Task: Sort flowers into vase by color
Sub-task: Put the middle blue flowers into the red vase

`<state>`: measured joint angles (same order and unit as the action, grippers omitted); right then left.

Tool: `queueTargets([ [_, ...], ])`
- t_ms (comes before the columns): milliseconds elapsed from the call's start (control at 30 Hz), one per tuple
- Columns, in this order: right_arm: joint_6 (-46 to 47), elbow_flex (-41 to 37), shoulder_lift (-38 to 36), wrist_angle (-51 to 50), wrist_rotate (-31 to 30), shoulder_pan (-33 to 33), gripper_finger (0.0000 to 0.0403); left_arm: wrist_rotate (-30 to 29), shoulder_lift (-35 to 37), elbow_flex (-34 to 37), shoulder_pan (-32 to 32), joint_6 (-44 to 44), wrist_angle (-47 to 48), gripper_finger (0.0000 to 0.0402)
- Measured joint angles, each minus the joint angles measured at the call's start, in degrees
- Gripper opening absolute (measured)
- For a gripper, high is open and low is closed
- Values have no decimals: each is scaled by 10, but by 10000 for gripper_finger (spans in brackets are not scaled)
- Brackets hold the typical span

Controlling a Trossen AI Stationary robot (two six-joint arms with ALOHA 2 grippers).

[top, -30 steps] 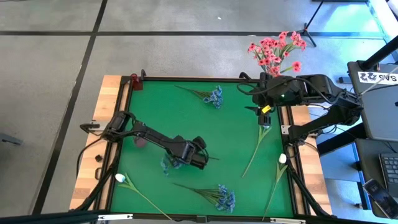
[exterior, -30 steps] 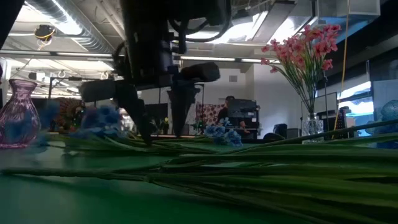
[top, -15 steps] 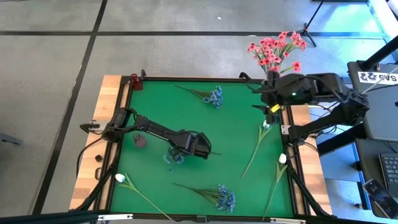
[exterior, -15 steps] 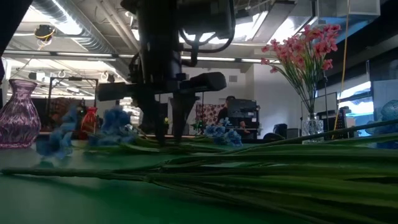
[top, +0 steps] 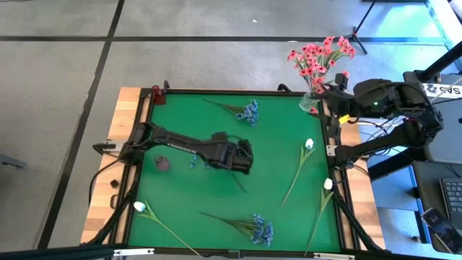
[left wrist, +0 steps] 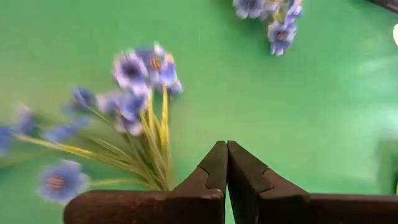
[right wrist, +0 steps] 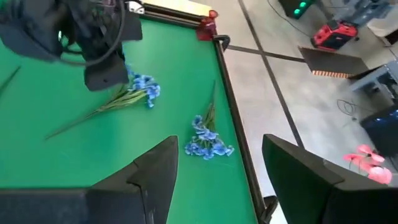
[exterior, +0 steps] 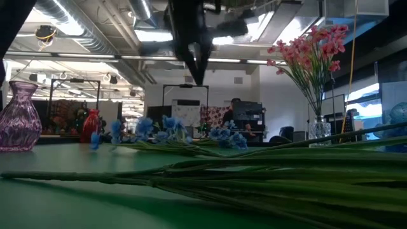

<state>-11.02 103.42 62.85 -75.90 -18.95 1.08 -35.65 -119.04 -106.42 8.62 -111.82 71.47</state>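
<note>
Gripping nothing, the left pincer (top: 242, 160) is clamped tight above mid-desk (top: 274, 144).
The low view shows a purple vase (exterior: 17, 117), empty; pink flowers (top: 319, 59) fill the corner vase (top: 310, 103). Right pincer (right wrist: 214, 180) gapes, holding nothing.

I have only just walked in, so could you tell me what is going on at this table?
The robot is sorting artificial flowers by colour. The left end effector is shut and empty above a blue sprig over the middle of the green mat. The right end effector is open at the far right corner, beside the vase of pink flowers. Two more blue sprigs and three white buds lie on the mat.
</note>
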Motion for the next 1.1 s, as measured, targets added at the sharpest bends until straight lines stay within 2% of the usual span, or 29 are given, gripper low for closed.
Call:
queueTargets([
  [100, 29, 0, 2, 6, -24, 0, 234, 84, 3, -49, -19, 26, 54, 3],
  [200, 61, 0, 11, 25, -82, 0, 237, 161, 3, -54, -30, 40, 18, 17],
  [233, 62, 0, 12, 27, -94, 0, 239, 171, 1, -51, -30, 46, 5, 23],
  [333, 75, 0, 12, 27, -104, 0, 248, 147, -8, -38, -17, 10, -7, 47],
  [467, 95, 1, 14, 13, -68, 0, 259, 122, -14, -4, 3, -89, -8, 76],
  [567, 93, 0, 16, 1, -55, 0, 262, 119, -14, 38, 15, -106, -38, 88],
  [633, 89, 0, 14, -5, -54, 0, 261, 122, -14, 71, 22, -109, -65, 91],
  [767, 77, 0, 14, -17, -54, 0, 261, 130, -14, 141, 33, -173, -165, 92],
  [933, 60, 0, 13, -23, -18, 0, 262, 131, -15, 215, 37, -243, -241, 92],
  [1100, 49, 0, 14, -17, -4, 0, 262, 137, -13, 233, 18, -223, -268, 93],
])
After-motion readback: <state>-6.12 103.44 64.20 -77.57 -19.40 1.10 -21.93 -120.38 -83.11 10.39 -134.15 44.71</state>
